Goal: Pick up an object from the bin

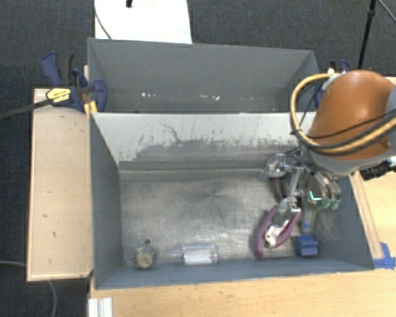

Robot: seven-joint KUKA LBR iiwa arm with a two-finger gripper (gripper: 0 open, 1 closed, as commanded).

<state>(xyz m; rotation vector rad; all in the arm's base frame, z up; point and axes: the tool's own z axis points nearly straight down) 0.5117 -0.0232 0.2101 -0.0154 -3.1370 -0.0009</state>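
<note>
My gripper (pixel 292 202) hangs low at the right side of the bin. Its lower end sits right above the upper end of a purple-handled tool (pixel 269 233) that looks like pliers and lies slanted on the floor near the front right. Whether it touches the tool I cannot tell. A small blue block (pixel 307 246) lies just right of the tool, close to the front wall. Something green (pixel 327 203) shows beside the gripper on its right, partly hidden by it.
A clear plastic piece (pixel 199 255) lies at the front wall near the middle. A small round brownish thing (pixel 144 257) sits at the front left. The arm's orange cover and cables hang over the bin's right rim.
</note>
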